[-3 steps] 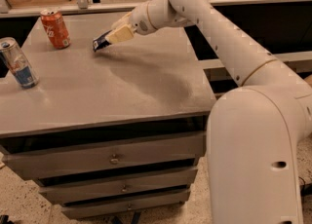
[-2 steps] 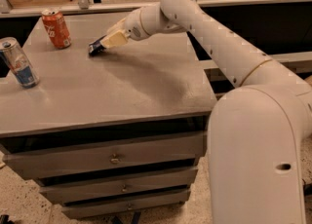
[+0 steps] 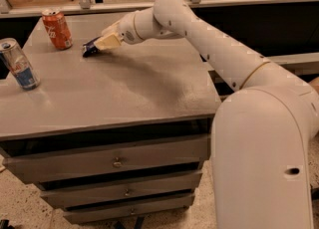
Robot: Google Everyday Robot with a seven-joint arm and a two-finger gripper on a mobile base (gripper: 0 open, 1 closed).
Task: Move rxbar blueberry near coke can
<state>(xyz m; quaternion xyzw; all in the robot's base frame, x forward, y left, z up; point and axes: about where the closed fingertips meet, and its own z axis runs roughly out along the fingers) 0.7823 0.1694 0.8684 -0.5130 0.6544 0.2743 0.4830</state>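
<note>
Broadly, the grey drawer cabinet [image 3: 124, 98] fills the left and middle of the view, with its flat top seen from above and three drawer fronts [image 3: 159, 154] stacked beneath it. Next in bulk, the robot's white arm [image 3: 224, 58] rises from a rounded housing [image 3: 264, 163] at the lower right and reaches up and leftward across the cabinet's far right corner. It bends at a thick joint near the back edge and points down toward the far left part of the top.

At its tip, the gripper [image 3: 99, 45] sits low over the surface, angled down and to the left, just to the right of the coke can. Its two cream-coloured fingers [image 3: 110, 40] are drawn together and pinch the rxbar blueberry between them, with no visible gap beyond the bar itself.

A taller silver-and-blue can [image 3: 19, 64] stands upright near the left edge, well apart from the gripper and nearer the camera. The coke can [image 3: 56, 28], orange-red with a silver top, stands upright at the far left of the top, behind the taller can.

The rxbar blueberry [image 3: 89, 49] shows only as a dark blue end sticking out past the fingertips, tilted with that end lowest. It is near the coke can, just to the can's right and not touching it. Whether its low end touches the tabletop or hangs just above cannot be told. Small metal knobs [image 3: 117, 162] sit on the drawer fronts.
</note>
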